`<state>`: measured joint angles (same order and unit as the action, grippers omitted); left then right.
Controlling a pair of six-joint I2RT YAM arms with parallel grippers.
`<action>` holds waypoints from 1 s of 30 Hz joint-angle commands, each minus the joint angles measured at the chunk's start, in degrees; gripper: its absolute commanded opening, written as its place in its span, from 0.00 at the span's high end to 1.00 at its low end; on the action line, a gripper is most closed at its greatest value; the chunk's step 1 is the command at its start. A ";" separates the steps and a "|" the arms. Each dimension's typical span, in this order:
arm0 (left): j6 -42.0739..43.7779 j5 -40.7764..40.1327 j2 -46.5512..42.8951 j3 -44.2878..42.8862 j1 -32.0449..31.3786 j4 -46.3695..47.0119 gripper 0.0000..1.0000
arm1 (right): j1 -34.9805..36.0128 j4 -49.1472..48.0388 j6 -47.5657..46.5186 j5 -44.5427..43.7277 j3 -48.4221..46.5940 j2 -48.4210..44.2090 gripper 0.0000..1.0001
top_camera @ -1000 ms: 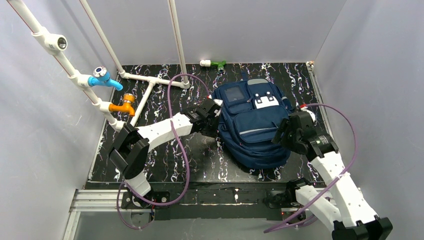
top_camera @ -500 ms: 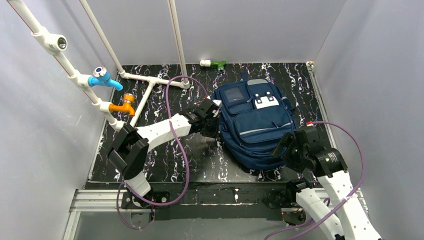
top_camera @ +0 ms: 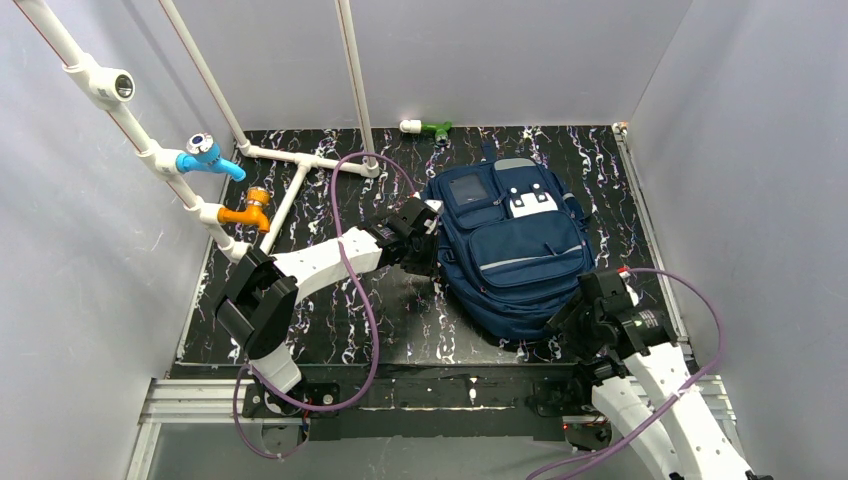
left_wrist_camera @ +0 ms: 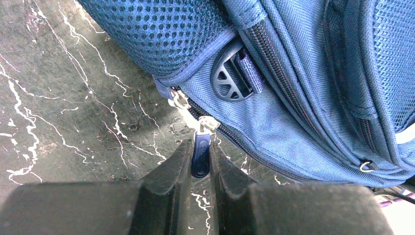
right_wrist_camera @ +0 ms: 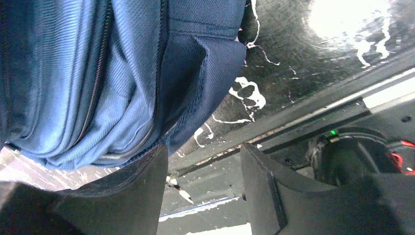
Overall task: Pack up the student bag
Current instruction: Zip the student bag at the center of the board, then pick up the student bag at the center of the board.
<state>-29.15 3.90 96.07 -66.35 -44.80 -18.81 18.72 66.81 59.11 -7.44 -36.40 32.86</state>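
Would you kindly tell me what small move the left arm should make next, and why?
Probably draw the zipper pull along its track. The left gripper is shut on that blue tab, the zip on the student bag looks closed, and nothing can go in until it opens. The right gripper is open beside the bag's corner, holding nothing.

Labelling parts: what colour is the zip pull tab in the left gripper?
Dark blue; the zip pull tab shows best in the left wrist view.
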 commanded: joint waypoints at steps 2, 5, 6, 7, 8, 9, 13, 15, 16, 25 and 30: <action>-0.53 3.12 -3.18 -1.29 -0.47 -1.32 1.00 | -0.26 -10.11 5.75 5.43 9.25 1.22 0.36; -0.82 3.13 -3.01 -1.49 -0.64 -1.32 1.00 | -0.26 -17.86 8.25 3.63 16.23 -0.13 0.37; -0.90 3.25 -3.04 -1.45 -0.77 -1.38 1.00 | -0.26 -19.83 9.01 2.08 17.70 -1.15 0.37; -0.98 3.41 -3.00 -1.46 -0.96 -1.40 1.00 | -0.26 -21.48 10.20 0.51 18.87 -2.28 0.38; -1.00 3.58 -3.07 -1.50 -1.13 -1.55 1.00 | -0.26 -23.59 11.19 -0.41 19.97 -3.46 0.41; -1.00 3.71 -3.24 -1.36 -1.22 -1.77 1.00 | -0.26 -25.94 11.61 -0.96 20.62 -4.82 0.47; -1.30 4.07 -4.65 -0.60 -1.71 -2.01 1.00 | -0.26 -29.44 10.97 -3.04 18.97 -8.92 0.81; -1.35 4.42 -5.44 -0.15 -1.93 -2.08 1.00 | -0.26 -26.18 8.41 -5.91 14.29 -9.54 0.90; -1.43 4.57 -5.84 0.01 -2.05 -2.11 1.00 | -0.22 -24.35 6.72 -7.62 11.13 -9.56 0.93; -3.02 10.16 -10.92 1.84 -3.32 -0.32 0.68 | -0.26 -23.06 -23.10 -16.71 -21.29 -1.88 0.99; -0.64 12.56 -17.91 -0.60 -3.29 -1.12 0.37 | -0.26 -27.70 -35.88 -18.88 -37.41 9.98 0.99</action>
<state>-31.51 12.82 86.17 -64.82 -47.92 -19.27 18.76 52.80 38.52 -17.91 -59.96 36.56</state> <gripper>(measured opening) 0.543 0.157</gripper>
